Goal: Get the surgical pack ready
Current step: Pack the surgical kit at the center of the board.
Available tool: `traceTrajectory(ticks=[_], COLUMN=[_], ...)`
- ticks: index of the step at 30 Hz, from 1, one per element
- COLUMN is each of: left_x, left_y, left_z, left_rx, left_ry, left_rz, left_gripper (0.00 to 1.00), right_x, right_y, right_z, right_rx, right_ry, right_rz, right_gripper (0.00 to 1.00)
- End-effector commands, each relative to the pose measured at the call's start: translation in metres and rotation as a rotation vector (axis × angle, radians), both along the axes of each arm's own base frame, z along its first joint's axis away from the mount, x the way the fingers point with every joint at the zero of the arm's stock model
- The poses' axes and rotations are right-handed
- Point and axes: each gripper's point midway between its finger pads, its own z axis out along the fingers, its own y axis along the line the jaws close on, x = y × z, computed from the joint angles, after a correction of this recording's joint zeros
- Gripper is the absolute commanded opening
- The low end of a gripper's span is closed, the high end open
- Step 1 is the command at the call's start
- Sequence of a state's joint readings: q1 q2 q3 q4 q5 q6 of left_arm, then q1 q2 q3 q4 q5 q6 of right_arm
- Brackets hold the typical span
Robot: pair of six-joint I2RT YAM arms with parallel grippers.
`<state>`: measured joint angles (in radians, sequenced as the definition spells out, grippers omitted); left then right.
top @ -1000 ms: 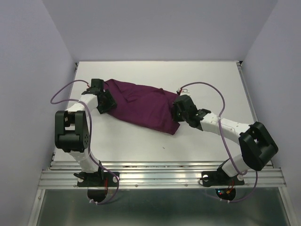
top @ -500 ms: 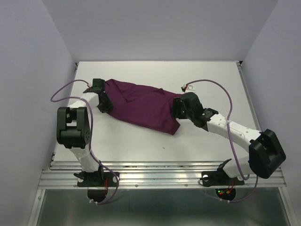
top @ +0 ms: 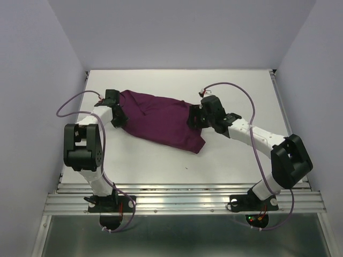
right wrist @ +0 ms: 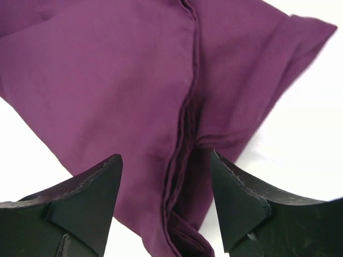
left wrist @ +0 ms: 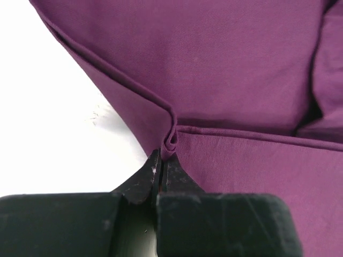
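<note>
Left gripper [left wrist: 159, 167] fingers clamped together on a pinched hem of the purple wrap [top: 161, 120], likely to drag it open. Right gripper [right wrist: 166, 160] fingers apart over the right-end fold, holding nothing. Wrap lies bunched mid-bench [top: 241, 91]. No tray, instruments or writing visible.

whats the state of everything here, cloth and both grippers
purple cloth: folded over into a crumpled bundle, lying on the table
left gripper: shut, pinching a fold at the purple cloth's edge
right gripper: open, jaws apart over a stacked fold of the purple cloth, gripping nothing
</note>
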<state>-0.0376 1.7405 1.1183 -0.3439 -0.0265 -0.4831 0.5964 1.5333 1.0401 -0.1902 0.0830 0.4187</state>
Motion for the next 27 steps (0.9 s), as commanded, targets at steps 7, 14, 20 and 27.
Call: traceTrajectory(ticks=[7,14,20,27], left_x=[-0.004,-0.009,-0.011,-0.016], left_y=[0.012,0.014,0.015,0.017], left_z=[0.043,0.038,0.033,0.03], left_rx=[0.05,0.058,0.066,0.074], left_ry=[-0.109,-0.093,-0.079,-0.066], left_rz=[0.044,0.047,0.053,0.065], left_gripper=[0.0,0.0,0.0,0.0], right_x=[0.034,0.041,0.048,0.06], right_y=[0.032,0.034,0.036,0.052], right_z=[0.006,-0.009,0.008,0.024], right_rx=[0.028,0.015,0.047,0.09], right_ry=[-0.03,-0.004,-0.059,-0.108], right_rz=[0.069,0.05,0.026,0.076], right_gripper=[0.66,0.52,0.1,0.02])
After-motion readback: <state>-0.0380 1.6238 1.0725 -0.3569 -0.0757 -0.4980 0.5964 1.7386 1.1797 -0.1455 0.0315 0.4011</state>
